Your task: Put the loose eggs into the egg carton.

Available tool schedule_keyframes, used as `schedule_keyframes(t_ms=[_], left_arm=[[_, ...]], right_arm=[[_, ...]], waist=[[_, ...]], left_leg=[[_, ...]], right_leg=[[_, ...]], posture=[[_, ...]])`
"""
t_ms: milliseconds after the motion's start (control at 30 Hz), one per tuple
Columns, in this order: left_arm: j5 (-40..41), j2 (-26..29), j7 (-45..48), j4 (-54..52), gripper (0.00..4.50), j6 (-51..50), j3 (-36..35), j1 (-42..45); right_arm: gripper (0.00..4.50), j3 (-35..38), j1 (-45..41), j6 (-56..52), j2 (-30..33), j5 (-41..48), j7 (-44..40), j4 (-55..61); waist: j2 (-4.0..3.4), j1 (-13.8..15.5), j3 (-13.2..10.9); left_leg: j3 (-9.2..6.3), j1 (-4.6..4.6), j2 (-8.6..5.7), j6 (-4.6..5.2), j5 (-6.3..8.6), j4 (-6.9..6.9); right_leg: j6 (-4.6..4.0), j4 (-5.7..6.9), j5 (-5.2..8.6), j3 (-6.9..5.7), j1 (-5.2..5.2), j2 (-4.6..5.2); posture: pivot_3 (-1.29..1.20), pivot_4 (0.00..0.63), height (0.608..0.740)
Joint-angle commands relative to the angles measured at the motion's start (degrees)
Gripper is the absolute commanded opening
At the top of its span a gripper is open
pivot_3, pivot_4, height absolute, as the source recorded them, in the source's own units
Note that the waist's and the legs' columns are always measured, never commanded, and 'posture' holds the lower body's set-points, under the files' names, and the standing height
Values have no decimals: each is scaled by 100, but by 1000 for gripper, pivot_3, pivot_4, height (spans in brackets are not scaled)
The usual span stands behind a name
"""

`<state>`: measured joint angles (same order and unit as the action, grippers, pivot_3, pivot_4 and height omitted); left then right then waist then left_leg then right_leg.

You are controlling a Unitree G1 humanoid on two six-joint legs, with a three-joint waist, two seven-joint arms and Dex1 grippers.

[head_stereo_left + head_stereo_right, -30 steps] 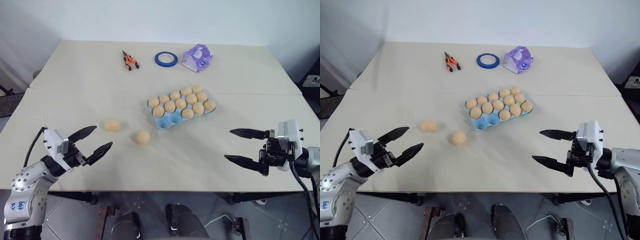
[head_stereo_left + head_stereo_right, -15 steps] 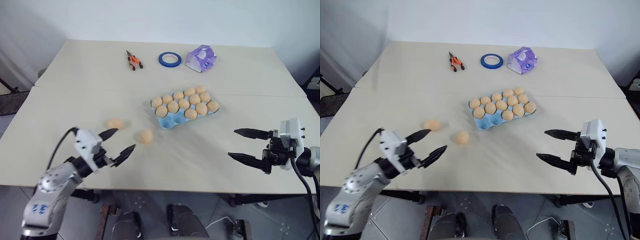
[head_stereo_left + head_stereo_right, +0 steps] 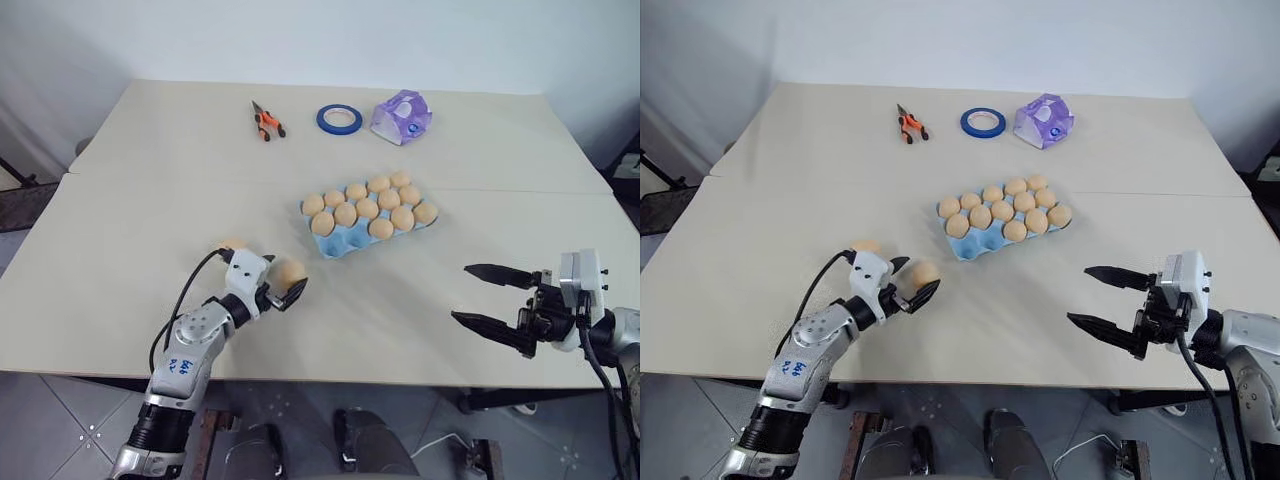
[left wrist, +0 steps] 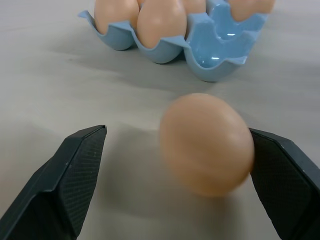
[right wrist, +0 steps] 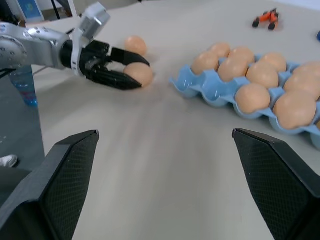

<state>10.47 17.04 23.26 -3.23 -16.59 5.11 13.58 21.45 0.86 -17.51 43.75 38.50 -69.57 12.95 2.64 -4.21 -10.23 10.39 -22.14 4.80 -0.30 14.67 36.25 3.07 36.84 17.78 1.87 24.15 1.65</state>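
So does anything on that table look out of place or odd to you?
Two eggs lie loose on the table: one between the left gripper's open fingers, another just behind that arm. The egg carton sits askew to the table edge with one near corner cup and the cup next to it empty. Nothing looks spilled or broken.

My left arm reaches forward and inward, its tool (image 3: 278,286) held about level with both black fingers spread wide (nothing clamped between them). My right arm sits out to the side, bent at the wrist, its tool (image 3: 488,296) pointing inward, fingers (image 5: 55,185) equally wide apart.
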Motion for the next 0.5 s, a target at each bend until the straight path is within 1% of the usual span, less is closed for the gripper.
schedule_keyframes(t_ms=[33,167,200,267,300,467,500], left_arm=[[-185,-122,61,284,4500,300,135,219],[-160,-231,79,377,4500,31,146,397],[-139,-239,108,349,4314,-55,157,405],[-135,-256,134,242,3905,-165,179,396],[-139,-254,140,170,3631,-254,194,375],[-171,-237,116,-15,2010,-412,168,279],[-169,-222,123,-65,1823,-444,166,257]], right_arm=[[4474,1,104,357,-121,-52,-147,-96],[4474,-50,184,423,-172,-115,-48,-29],[4495,-39,193,421,-168,-125,-24,-27],[4500,-20,216,426,-146,-144,2,-29],[4500,-9,231,433,-134,-149,13,-30],[4500,36,253,451,-103,-131,40,-31],[4500,49,245,468,-111,-130,47,-47]], waist=[[0,43,0],[-5,106,2],[-5,110,2],[-6,114,2],[-6,115,2],[-7,119,3],[-7,119,3]], left_leg=[[-1,0,-1,0,0,-1],[-2,1,-1,1,0,1],[-4,0,-1,0,0,2],[-5,1,-1,0,0,3],[-5,1,-2,0,0,3],[-6,1,-2,1,0,2],[-7,1,-2,1,0,1]], right_leg=[[1,-2,-1,-1,-1,0],[0,1,0,-1,-1,1],[0,1,0,-2,-1,1],[1,2,0,-2,-3,2],[1,2,-1,-2,-4,3],[1,1,-1,-5,-4,3],[1,1,-1,-5,-4,3]], posture=[[0,150,740],[0,150,740],[0,150,740],[0,150,740],[0,150,740],[0,150,740],[0,150,740]])
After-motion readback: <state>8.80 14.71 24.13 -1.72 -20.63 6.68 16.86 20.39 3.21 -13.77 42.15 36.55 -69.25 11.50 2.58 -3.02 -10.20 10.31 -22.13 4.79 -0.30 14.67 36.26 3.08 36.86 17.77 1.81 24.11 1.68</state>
